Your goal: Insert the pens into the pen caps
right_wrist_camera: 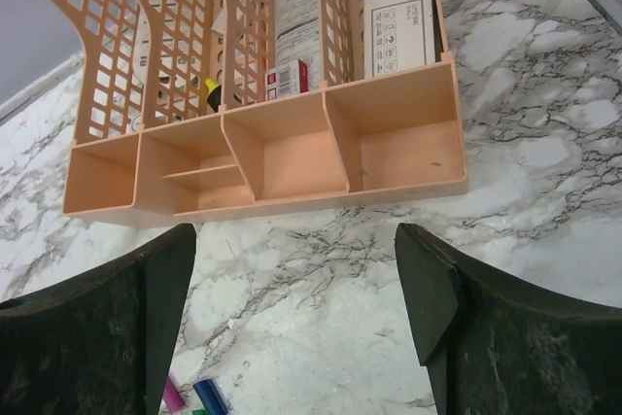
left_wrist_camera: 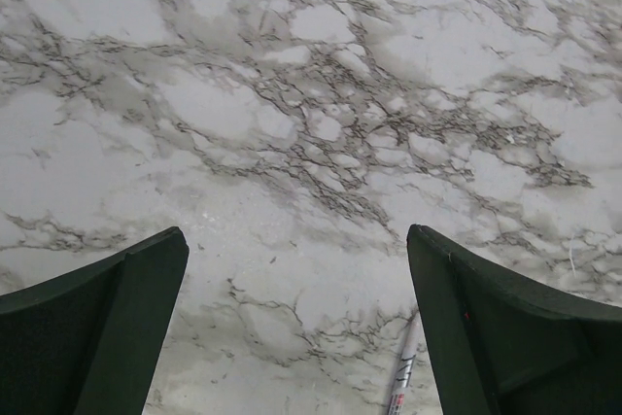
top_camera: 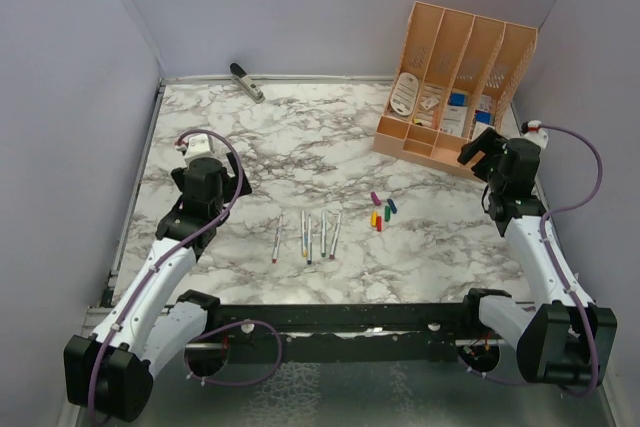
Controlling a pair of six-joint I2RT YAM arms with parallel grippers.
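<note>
Several thin white pens (top_camera: 308,236) lie side by side at the table's middle front. The pen caps (top_camera: 381,211), in magenta, blue, green, yellow and red, lie in a small cluster to their right. My left gripper (top_camera: 220,187) is open and empty, left of the pens. In the left wrist view (left_wrist_camera: 296,235) one pen's end (left_wrist_camera: 403,368) shows beside the right finger (left_wrist_camera: 486,318). My right gripper (top_camera: 478,151) is open and empty, right of the caps and near the organiser. In the right wrist view (right_wrist_camera: 296,230) a magenta cap (right_wrist_camera: 171,397) and a blue cap (right_wrist_camera: 210,397) show at the bottom left.
A peach desk organiser (top_camera: 425,39) with boxes and small items stands at the back right; its front trays (right_wrist_camera: 398,157) lie just ahead of my right gripper. A grey stapler-like tool (top_camera: 247,82) lies by the back wall. Walls enclose the marble table.
</note>
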